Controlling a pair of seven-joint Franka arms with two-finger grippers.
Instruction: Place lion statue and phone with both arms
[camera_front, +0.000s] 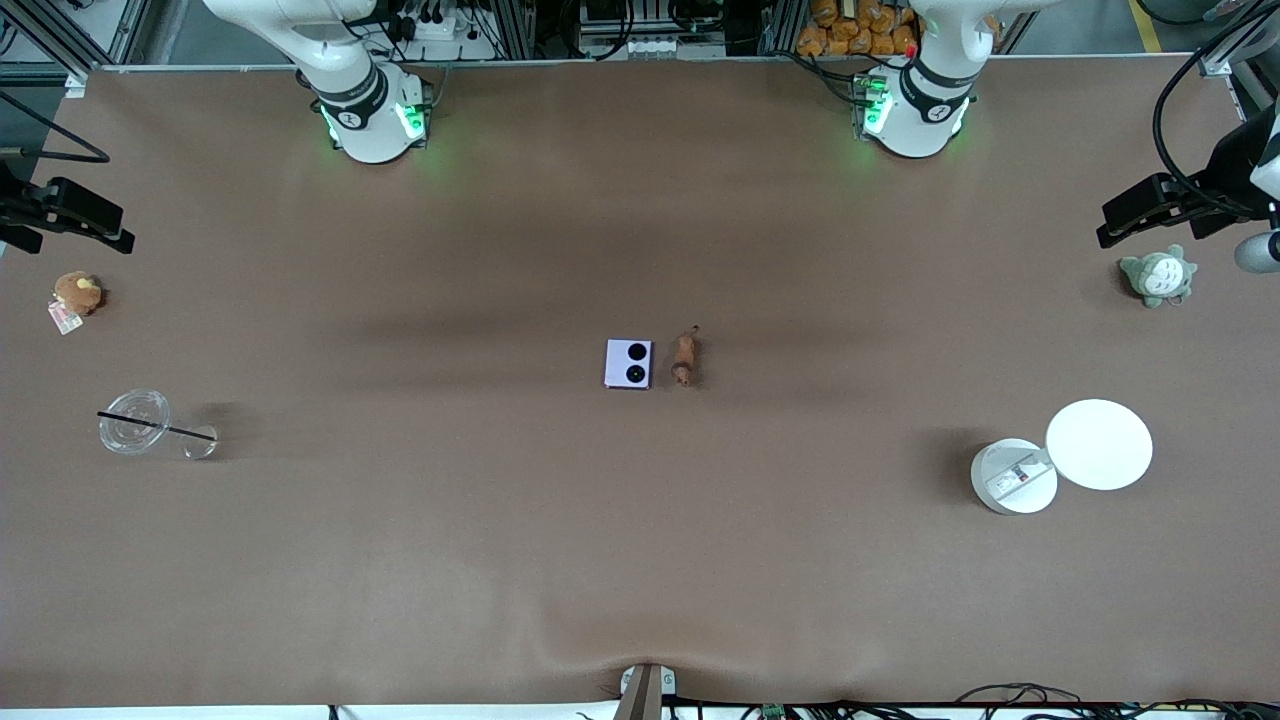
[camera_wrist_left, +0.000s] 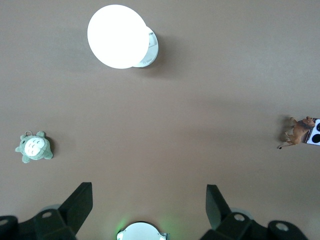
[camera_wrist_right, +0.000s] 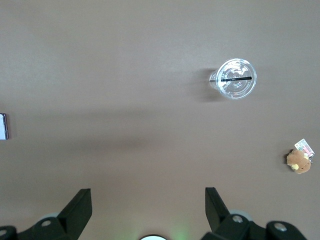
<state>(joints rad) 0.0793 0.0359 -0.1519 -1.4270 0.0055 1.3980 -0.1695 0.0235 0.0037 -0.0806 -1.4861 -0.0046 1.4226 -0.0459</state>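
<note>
**Both claws spread and high, the pair lying mid-desk**

The left claw (camera_wrist_left: 145, 207) hangs spread and empty over its own end of the desk (camera_front: 640, 560), above the grey-green plush (camera_front: 1157, 276); the right claw (camera_wrist_right: 145, 207), equally spread and empty, hangs over the other end, near the brown plush (camera_front: 78, 293). Both arms look parked wide, probably to leave the centre free. There the phone (camera_front: 628, 363) lies flat, the lion statue (camera_front: 685, 360) just beside it toward the left arm's end. Bare desk surrounds the pair; the clear cup (camera_front: 134, 422) and white round container (camera_front: 1013, 476) sit well apart, near the ends.
</note>
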